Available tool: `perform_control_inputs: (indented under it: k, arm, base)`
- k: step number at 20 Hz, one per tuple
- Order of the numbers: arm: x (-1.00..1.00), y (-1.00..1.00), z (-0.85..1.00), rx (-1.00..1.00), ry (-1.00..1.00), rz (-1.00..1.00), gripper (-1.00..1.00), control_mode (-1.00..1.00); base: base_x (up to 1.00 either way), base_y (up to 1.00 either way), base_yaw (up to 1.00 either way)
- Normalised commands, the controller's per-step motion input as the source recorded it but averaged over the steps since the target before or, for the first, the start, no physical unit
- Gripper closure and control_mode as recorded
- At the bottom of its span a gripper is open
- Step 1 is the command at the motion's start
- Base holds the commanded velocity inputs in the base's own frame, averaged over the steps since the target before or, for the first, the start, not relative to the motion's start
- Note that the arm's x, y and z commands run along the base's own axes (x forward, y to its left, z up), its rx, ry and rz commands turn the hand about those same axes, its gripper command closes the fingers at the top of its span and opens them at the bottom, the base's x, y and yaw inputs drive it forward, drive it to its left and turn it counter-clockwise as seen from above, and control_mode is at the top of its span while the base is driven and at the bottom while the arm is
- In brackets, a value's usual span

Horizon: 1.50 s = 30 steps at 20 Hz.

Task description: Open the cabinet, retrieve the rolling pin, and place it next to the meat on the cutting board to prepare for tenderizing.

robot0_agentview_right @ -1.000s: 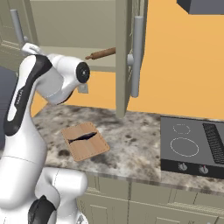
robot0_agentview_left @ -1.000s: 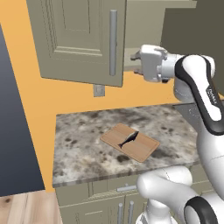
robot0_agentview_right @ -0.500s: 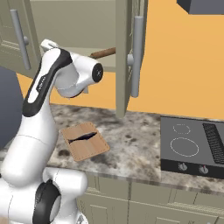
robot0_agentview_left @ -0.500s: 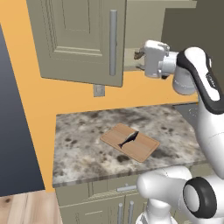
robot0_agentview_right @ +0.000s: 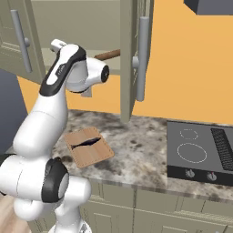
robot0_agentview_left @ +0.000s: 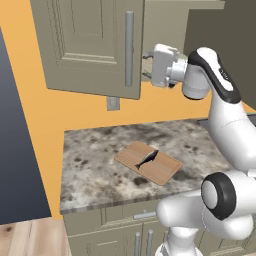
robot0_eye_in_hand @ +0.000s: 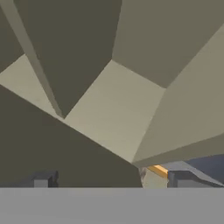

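Wood pin (robot0_agentview_right: 108, 55): on cabinet (robot0_agentview_right: 82, 27) shelf, doors open
hand (robot0_agentview_left: 146, 65): wide, empty, at cabinet opening
meat (robot0_agentview_left: 149, 159): on board (robot0_agentview_left: 148, 162), on worktop (robot0_agentview_left: 95, 160)

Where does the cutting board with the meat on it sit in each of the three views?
Left base view: the flat tan wooden cutting board lies centre-low on the speckled stone counter, with the thin dark strip of meat across it.
Right base view: the board is left of centre, beside the arm, with the meat on it.
Hand view: not in it; cabinet panels there.
Shared landmark: the counter.
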Motion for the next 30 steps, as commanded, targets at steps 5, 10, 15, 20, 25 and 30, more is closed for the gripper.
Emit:
perform_control_inputs:
  k: [5,10,15,20,25,30]
  arm:
    - [-0.14,0.73,-0.24,-0.03,0.01,0.19,-1.0,-1.0]
    - [-0.64,0.82,-0.31,-0.01,-0.01,0.22,-1.0,-1.0]
    - [-1.0,0.93,-0.36,0.0,-0.13,0.23,-1.0,-1.0]
    - [-0.87,1.0,-0.3,0.0,-0.1,0.21,-1.0,-1.0]
    - [-0.4,1.0,-0.1,-0.01,-0.05,0.16,-1.0,-1.0]
    - [0.02,1.0,-0.01,-0.01,-0.04,0.04,-1.0,-1.0]
  base:
    - [0.0,0.0,0.0]
    - [0.0,0.0,0.0]
    - [0.0,0.0,0.0]
    - [0.0,0.0,0.0]
    - [0.0,0.0,0.0]
    - [0.0,0.0,0.0]
